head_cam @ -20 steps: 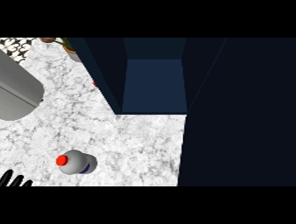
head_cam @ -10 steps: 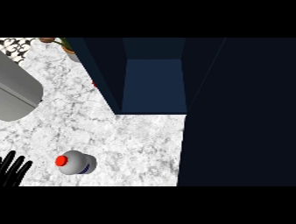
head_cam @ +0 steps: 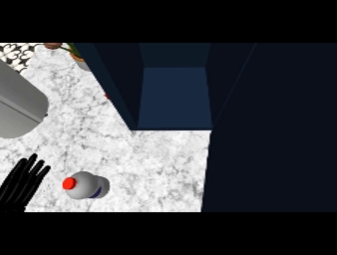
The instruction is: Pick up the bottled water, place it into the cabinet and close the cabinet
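Bottled water (head_cam: 86, 186), red cap uppermost, stands on the marble tabletop (head_cam: 149, 154) near its front edge, well short of the open cabinet (head_cam: 175, 97). Left hand (head_cam: 20, 187) lies just beside the bottle on its left, fingers (head_cam: 35, 169) straight and spread, holding nothing; a narrow gap separates them from the bottle. Right hand not in view. Step in hand: the reach. A sound grasp probably calls for bringing the palm against the bottle's side below the cap, then curling round its body without tipping it.
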### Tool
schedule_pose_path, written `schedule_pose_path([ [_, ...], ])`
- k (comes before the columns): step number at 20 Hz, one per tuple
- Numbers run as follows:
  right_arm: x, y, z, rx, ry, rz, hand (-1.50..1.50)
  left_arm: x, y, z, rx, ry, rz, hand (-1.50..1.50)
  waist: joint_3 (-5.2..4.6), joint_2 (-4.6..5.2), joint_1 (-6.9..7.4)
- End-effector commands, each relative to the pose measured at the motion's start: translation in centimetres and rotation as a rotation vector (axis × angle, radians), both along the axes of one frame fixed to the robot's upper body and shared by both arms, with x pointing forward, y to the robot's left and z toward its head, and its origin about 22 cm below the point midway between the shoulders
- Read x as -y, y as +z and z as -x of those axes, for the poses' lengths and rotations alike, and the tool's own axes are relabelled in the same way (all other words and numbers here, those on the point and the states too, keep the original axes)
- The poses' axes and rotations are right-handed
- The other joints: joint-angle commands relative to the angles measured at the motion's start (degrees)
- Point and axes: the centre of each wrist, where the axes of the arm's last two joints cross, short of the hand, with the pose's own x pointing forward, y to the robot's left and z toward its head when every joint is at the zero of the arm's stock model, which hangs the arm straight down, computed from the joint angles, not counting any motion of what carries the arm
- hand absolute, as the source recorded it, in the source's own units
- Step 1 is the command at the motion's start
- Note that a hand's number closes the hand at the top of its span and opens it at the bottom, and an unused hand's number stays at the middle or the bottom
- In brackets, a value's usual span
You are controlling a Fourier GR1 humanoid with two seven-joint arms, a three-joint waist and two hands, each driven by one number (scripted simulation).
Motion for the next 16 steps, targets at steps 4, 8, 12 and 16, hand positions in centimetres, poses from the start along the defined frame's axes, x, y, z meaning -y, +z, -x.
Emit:
schedule_pose_path([
  [4, 1.7, 0.2, 0.6, 0.0, 0.0, 0.017, -1.5, -0.2, -2.3, -2.3, -0.065, -0.013, -0.003, -1.5, 0.01, 0.02, 0.04],
  [8, 0.6, -1.0, 1.4, 0.006, 0.024, -0.004, -1.5, 1.4, -6.7, -4.0, -0.131, 0.005, 0.028, -1.5, -0.01, 0.03, -0.39],
  [12, 0.7, -1.5, 1.2, 0.005, -0.001, -0.009, -1.5, 0.5, -8.6, -4.0, -0.145, 0.002, 0.024, -1.5, -0.01, 0.03, -0.12],
  [16, -0.2, -1.3, 1.1, -0.001, 0.01, -0.006, -1.5, -3.0, -9.0, -5.2, -0.188, 0.001, 0.077, -1.5, -0.02, 0.05, -0.18],
])
